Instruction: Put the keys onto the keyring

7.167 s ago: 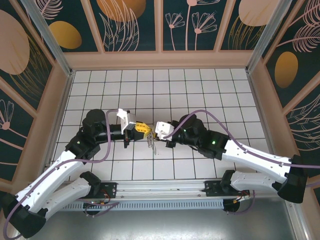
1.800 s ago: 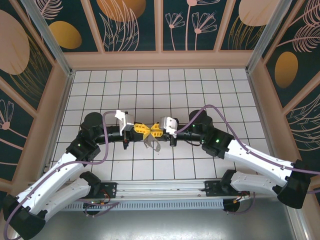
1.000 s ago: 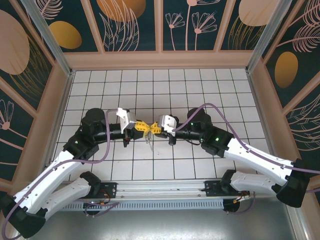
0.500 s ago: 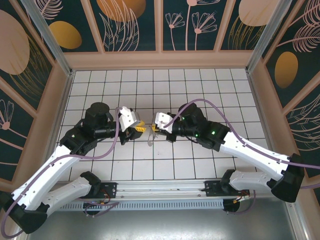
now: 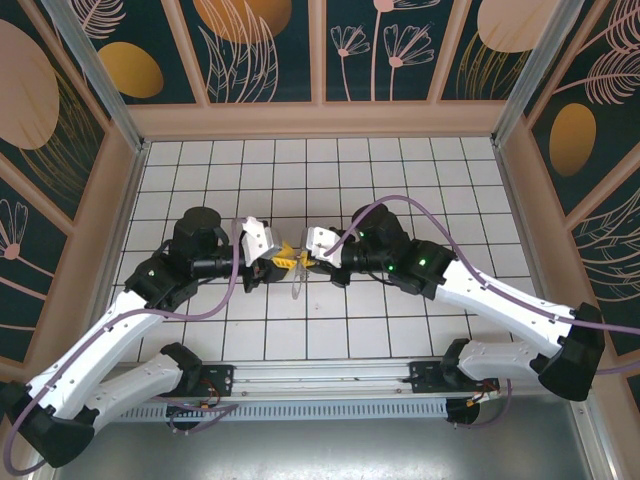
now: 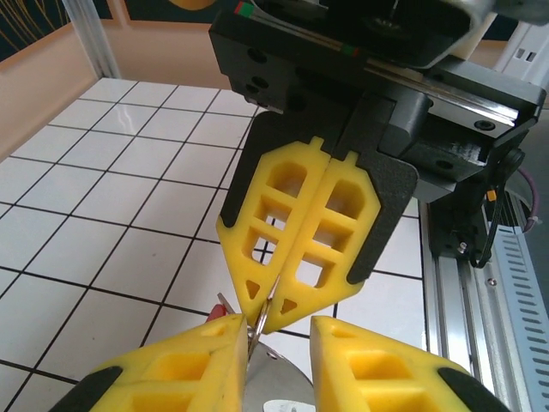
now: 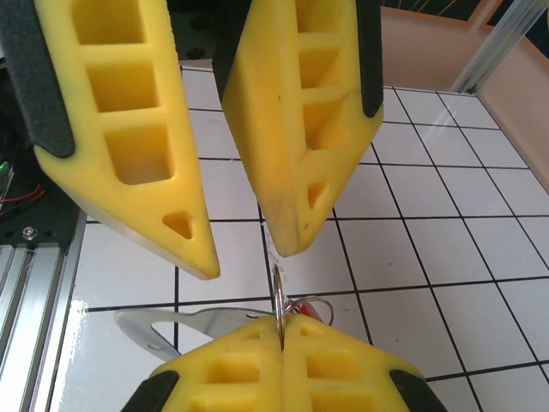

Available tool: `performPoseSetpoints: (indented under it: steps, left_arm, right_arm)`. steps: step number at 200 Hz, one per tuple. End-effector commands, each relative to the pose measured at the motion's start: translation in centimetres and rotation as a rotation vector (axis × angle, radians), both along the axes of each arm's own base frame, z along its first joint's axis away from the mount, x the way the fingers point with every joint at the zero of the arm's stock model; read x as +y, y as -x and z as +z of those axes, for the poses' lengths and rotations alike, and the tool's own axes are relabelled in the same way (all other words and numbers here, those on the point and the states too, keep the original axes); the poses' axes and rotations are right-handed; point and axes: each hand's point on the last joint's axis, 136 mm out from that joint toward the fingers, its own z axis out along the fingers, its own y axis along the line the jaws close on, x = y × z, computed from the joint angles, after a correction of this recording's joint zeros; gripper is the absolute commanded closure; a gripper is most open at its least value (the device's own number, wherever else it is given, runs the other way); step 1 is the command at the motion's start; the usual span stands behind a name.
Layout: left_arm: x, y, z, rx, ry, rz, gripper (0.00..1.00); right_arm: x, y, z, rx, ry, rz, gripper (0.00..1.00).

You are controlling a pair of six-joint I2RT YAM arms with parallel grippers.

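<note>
My right gripper is shut on the keyring, a thin silvery loop seen edge-on that sticks up from its fingertips. A flat silvery key and a small red piece hang from the loop. My left gripper faces it tip to tip and is open. The keyring lies against the inner face of its left finger, well apart from the other finger. From above, the left gripper and right gripper meet over mid-table, with the keys dangling below.
The white tiled floor has free room all round the grippers. Wooden walls enclose it. The arms' base rail runs along the near edge, and purple cables loop over both arms.
The left gripper's jaws have parted from shut to open round the keyring. Both wrists have shifted slightly while staying tip to tip. The right gripper has closed shut.
</note>
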Motion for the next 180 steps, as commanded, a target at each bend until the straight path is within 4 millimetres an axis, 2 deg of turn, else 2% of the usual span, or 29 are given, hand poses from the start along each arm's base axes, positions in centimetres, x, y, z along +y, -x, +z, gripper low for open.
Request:
performPoseSetpoints:
  steps: [1, 65, 135, 180]
  left_arm:
    - [-0.5, 0.0, -0.1, 0.002, 0.016, -0.027, 0.75]
    - [-0.7, -0.5, -1.3, 0.013, -0.01, -0.016, 0.78]
    - [-0.5, -0.8, -1.7, 0.006, -0.022, -0.001, 0.81]
    - [-0.6, -0.9, -1.6, 0.008, -0.019, 0.002, 0.91]
  right_arm:
    - [0.5, 0.1, 2.0, -0.006, -0.041, 0.023, 1.0]
    - [0.4, 0.4, 2.1, -0.001, -0.045, 0.033, 1.0]
    - [0.3, 0.6, 2.4, -0.003, -0.054, 0.039, 1.0]
    - [0.2, 0.8, 2.5, -0.006, -0.059, 0.044, 1.0]
